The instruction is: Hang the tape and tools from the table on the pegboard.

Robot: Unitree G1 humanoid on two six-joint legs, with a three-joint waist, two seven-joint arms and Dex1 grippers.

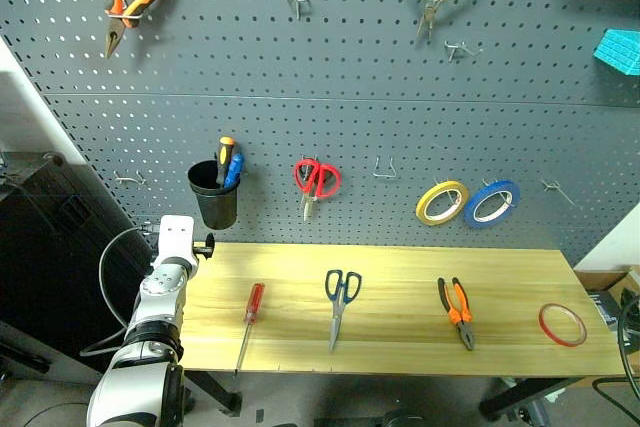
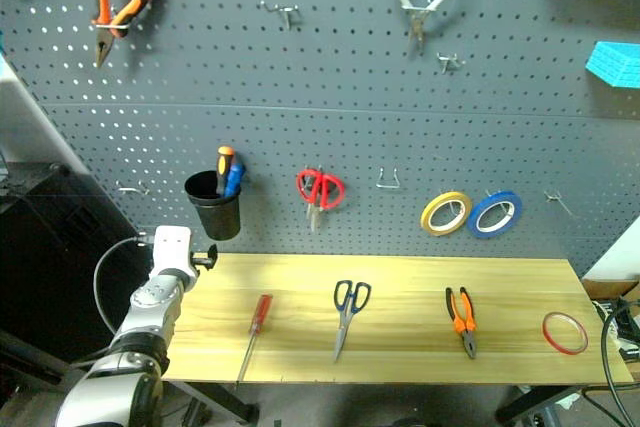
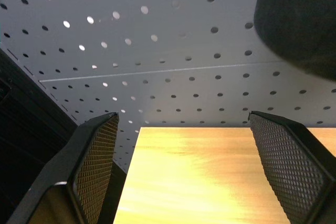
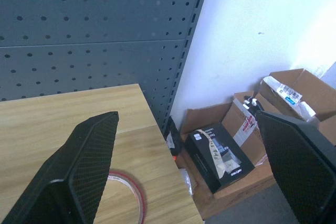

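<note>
Nothing hung yet, I judge: screwdriver (image 1: 253, 307), scissors (image 1: 340, 302), pliers (image 1: 456, 311), red tape (image 1: 562, 324) lie on desk (image 1: 400, 265). Left claw (image 3: 184, 171) and right claw (image 4: 189, 171) wide open, empty. Next: reach, grasp one.

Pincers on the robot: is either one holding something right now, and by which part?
Nothing is held. The left pincer and right pincer both stand open, empty; the red tape lies on the table.

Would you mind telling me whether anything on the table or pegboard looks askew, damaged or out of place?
Nothing stands out. The screwdriver, scissors, pliers and red tape lie spaced apart in a row on the table, not yet hung on the pegboard.
</note>
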